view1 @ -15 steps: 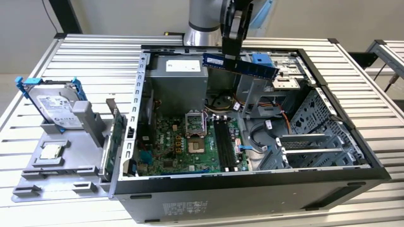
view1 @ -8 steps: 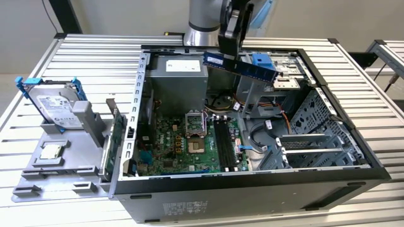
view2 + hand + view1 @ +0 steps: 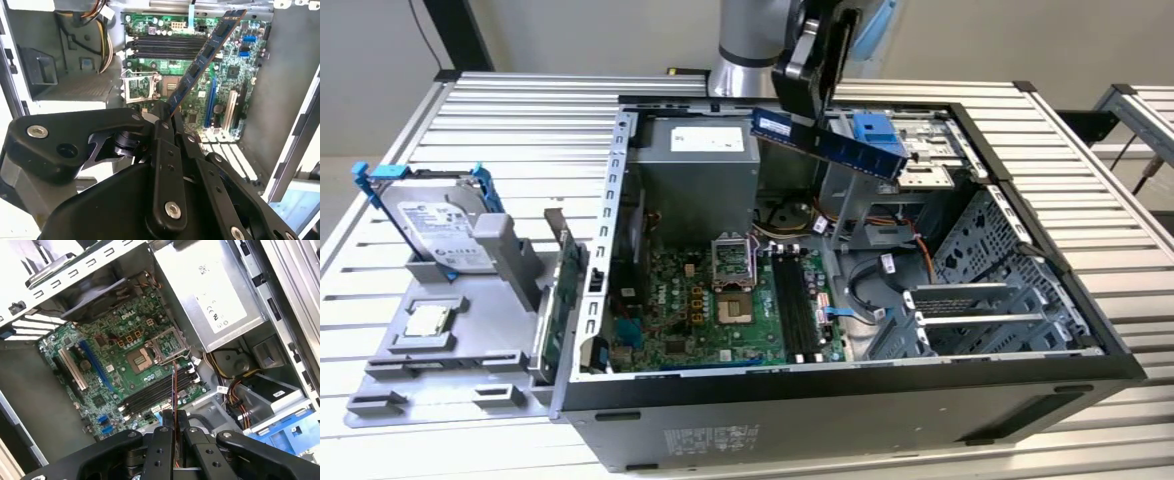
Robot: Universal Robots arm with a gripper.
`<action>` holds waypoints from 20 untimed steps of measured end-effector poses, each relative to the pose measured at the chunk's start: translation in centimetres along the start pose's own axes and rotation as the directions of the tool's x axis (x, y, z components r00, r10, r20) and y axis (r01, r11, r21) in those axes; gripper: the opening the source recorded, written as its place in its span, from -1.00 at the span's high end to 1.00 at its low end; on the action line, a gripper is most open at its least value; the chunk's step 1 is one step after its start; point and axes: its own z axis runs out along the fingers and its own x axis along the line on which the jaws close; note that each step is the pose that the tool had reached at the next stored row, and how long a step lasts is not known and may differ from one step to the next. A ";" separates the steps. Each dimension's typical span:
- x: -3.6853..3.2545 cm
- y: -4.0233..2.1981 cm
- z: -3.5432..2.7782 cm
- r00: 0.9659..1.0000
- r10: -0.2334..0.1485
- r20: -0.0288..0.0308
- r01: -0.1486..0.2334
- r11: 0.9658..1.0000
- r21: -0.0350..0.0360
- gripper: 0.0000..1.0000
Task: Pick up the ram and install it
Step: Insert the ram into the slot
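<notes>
Blue ram pinched partway along in our gripper's jaws; we see it tilted, up over the open pc case.

Part of ram hidden w/in gripper.

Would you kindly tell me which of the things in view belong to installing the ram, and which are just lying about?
Part of the job:
- ram, clamped in the pincer above the open case
- memory slots on the motherboard

Lying about:
- hard drive propped in its stand
- square chip on the grey tray
- power supply
</notes>
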 end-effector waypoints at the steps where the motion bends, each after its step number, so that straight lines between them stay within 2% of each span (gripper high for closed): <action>1: 0.00 0.00 0.00 1.000 0.013 0.000 -0.013 1.000 0.000 1.00; 5: 0.00 0.00 0.00 0.998 0.068 -0.003 -0.068 0.998 0.000 1.00; 10: 0.00 0.00 0.01 0.991 0.136 -0.005 -0.136 0.991 0.001 1.00; 15: 0.00 0.00 0.04 0.979 0.206 -0.008 -0.206 0.979 0.001 1.00; 20: 0.00 0.00 0.05 0.962 0.273 -0.011 -0.273 0.962 0.002 1.00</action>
